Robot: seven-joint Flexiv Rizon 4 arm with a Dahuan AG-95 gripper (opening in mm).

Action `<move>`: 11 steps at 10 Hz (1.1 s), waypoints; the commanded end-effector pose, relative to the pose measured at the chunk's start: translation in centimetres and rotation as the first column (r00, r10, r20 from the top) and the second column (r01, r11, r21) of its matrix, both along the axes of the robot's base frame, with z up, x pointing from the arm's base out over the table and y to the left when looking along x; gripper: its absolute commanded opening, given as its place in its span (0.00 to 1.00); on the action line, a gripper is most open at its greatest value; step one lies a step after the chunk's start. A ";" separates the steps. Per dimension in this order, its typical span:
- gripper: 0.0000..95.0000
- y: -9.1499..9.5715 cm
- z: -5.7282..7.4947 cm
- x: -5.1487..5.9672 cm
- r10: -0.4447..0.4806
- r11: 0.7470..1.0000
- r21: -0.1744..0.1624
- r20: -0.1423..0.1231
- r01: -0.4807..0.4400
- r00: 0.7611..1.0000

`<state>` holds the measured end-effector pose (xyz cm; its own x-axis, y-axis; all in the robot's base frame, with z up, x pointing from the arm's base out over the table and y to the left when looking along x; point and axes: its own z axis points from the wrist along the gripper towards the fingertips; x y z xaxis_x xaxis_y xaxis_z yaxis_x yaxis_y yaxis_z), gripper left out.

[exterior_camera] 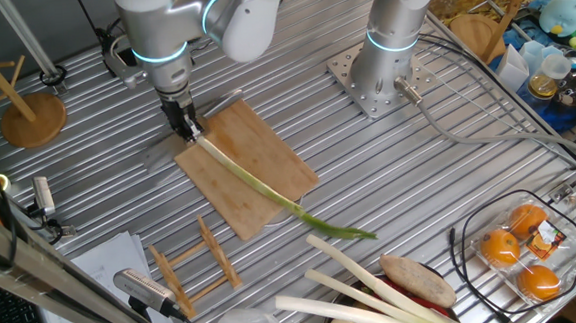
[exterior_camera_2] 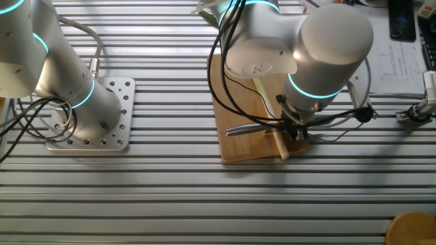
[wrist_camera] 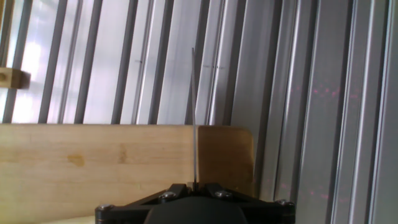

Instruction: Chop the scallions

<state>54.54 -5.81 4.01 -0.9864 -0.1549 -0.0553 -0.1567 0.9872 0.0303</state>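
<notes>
Overhead, ribbed metal table (exterior_camera: 388, 165) under a wooden cutting board (exterior_camera: 268, 168), scallion (exterior_camera: 260, 188) diagonal across it, claw (exterior_camera: 183, 123) grip unclear.

A robotics lab: 1 bolted arm base (exterior_camera: 381, 81) on a ribbed metal table (exterior_camera: 419, 173); loose cables (exterior_camera: 486, 129).

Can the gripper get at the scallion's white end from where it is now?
Probably yes. The gripper sits right over the scallion at its pale end, on the cutting board corner, with only its knife between. It seems to hold a thin blade.
</notes>
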 end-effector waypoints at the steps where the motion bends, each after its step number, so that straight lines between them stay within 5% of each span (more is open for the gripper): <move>1: 0.00 0.1 -0.2 0.1 0.012 1.000 -0.013 -0.022 -0.012 1.000; 9: 0.00 0.1 0.0 0.1 0.022 1.000 -0.015 -0.025 -0.022 0.999; 11: 0.00 0.1 -0.1 0.1 0.019 1.000 -0.014 -0.070 -0.020 0.997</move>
